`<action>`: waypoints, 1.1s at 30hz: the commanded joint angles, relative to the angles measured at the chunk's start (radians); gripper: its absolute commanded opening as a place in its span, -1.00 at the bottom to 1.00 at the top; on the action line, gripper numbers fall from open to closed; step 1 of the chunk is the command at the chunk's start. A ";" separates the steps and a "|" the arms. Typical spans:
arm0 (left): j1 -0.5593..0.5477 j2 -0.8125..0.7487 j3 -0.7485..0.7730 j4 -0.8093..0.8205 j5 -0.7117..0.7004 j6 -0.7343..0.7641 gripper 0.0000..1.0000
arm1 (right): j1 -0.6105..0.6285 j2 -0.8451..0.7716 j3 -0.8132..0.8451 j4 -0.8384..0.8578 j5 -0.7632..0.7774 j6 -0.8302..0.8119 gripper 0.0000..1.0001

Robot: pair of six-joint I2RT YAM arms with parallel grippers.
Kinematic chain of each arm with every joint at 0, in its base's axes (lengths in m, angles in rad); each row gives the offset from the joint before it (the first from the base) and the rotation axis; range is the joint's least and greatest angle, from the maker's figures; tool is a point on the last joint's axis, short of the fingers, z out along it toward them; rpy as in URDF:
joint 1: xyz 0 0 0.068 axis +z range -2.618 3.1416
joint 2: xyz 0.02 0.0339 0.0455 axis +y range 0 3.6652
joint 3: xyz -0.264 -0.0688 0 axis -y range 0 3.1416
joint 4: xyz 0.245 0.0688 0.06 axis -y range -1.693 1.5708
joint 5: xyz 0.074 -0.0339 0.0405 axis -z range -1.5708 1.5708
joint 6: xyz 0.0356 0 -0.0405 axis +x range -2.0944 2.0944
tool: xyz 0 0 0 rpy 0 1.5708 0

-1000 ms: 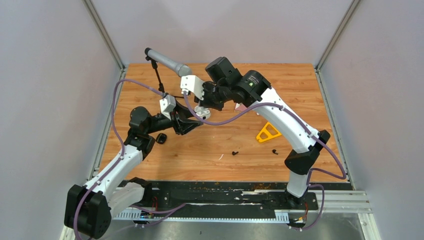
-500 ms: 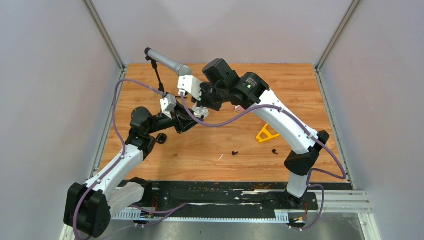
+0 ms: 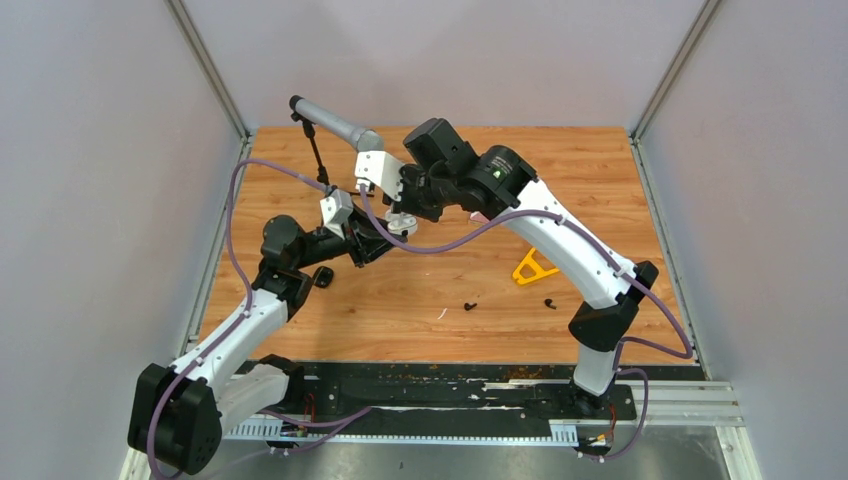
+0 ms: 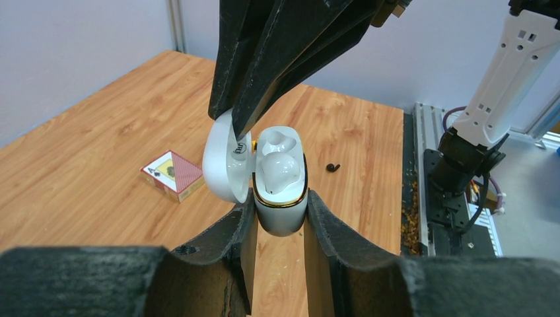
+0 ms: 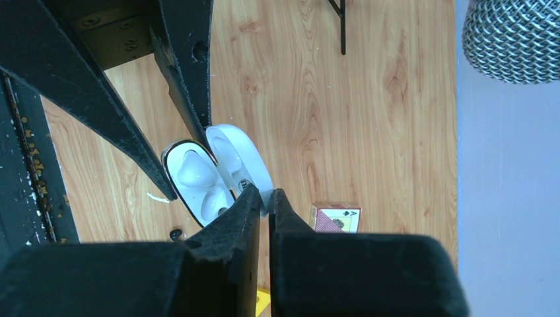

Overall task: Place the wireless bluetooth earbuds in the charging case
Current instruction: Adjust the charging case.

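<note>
My left gripper is shut on the body of the white, gold-rimmed charging case and holds it above the table. The case is open, and its two wells are empty. My right gripper comes down from above, shut on the edge of the open lid. Two black earbuds lie on the wood table near the front; one also shows in the left wrist view.
A playing-card box lies behind the case. A yellow triangle lies to the right and a small black case to the left. A microphone on a stand is at the back. A thin white sliver lies near the front.
Both grippers, with the case between them, have barely moved over the second. Almost nothing has moved in the last half second.
</note>
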 commanded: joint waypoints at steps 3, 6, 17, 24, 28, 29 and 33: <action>-0.005 -0.002 -0.020 0.064 -0.031 -0.031 -0.24 | 0.012 -0.015 -0.008 0.056 0.042 0.033 -1.00; -0.005 0.002 -0.018 0.075 -0.033 -0.047 -0.18 | 0.012 -0.010 0.000 0.060 0.050 0.035 -1.00; -0.007 0.008 -0.022 0.075 -0.045 -0.063 -0.14 | 0.012 -0.008 -0.001 0.063 0.051 0.043 -1.00; -0.008 0.011 -0.021 0.075 -0.046 -0.073 -0.14 | 0.018 -0.007 -0.003 0.071 0.059 0.047 -1.00; -0.010 0.009 -0.020 0.080 -0.054 -0.085 -0.19 | 0.029 -0.009 -0.006 0.073 0.068 0.037 -1.00; -0.009 0.009 -0.019 0.080 -0.060 -0.096 -0.16 | 0.031 -0.009 -0.010 0.075 0.076 0.034 -1.00; -0.010 0.004 -0.014 0.089 -0.072 -0.126 -0.09 | 0.036 -0.011 -0.019 0.079 0.091 0.030 -1.00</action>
